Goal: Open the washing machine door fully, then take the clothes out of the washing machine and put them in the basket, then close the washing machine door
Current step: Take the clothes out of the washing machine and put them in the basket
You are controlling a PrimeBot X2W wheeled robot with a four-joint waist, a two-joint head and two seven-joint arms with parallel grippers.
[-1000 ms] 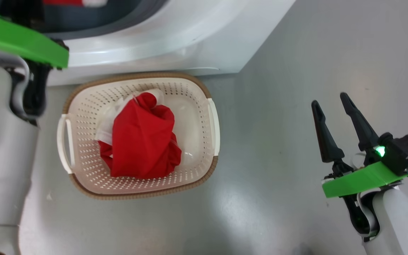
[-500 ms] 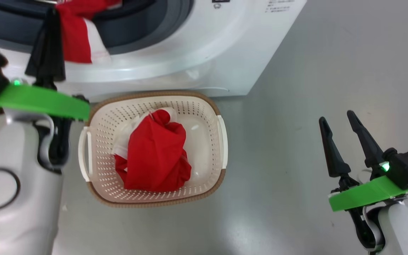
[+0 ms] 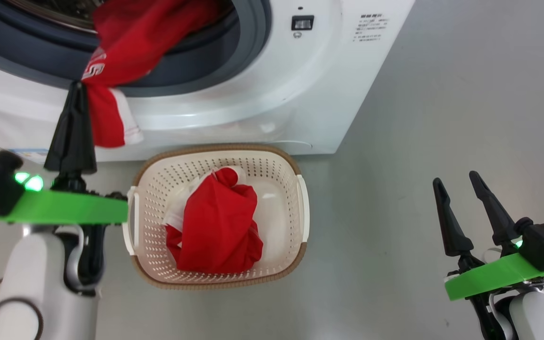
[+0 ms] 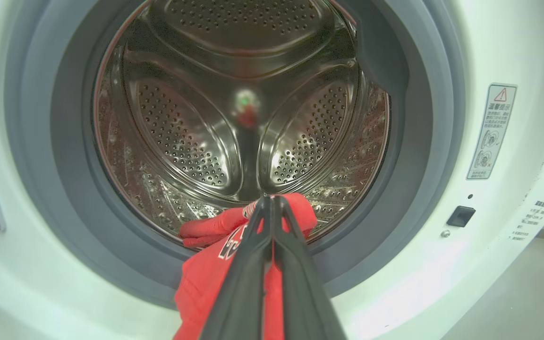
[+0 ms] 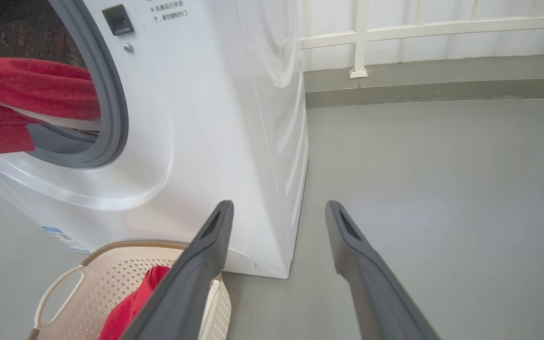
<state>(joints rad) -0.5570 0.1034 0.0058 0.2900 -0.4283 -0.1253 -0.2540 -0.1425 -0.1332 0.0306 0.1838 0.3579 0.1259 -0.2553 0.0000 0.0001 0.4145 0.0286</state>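
the left gripper has its two dark fingers pressed tight together, with a fold of the red jersey nipped at their very tips. from that pinch the cloth runs two ways. a short tail with white trim hangs back alongside the fingers, over the white front of the washing machine. the larger part trails on beyond the tips, across the grey rubber rim and into the steel drum.

i'd judge the jersey light, limp and rather slick. it will sag and stretch long rather than come away as one lump, and a thin pinch like this could let it slide out or drag on the rubber lip. a thicker bunch, taken nearer the middle, would hold more surely.

back past the base of the fingers and a little to their right, the basket sits on the floor against the foot of the machine, with a red bundle lying in it. well off to the right, the right gripper hangs over bare floor, fingers spread, holding nothing.
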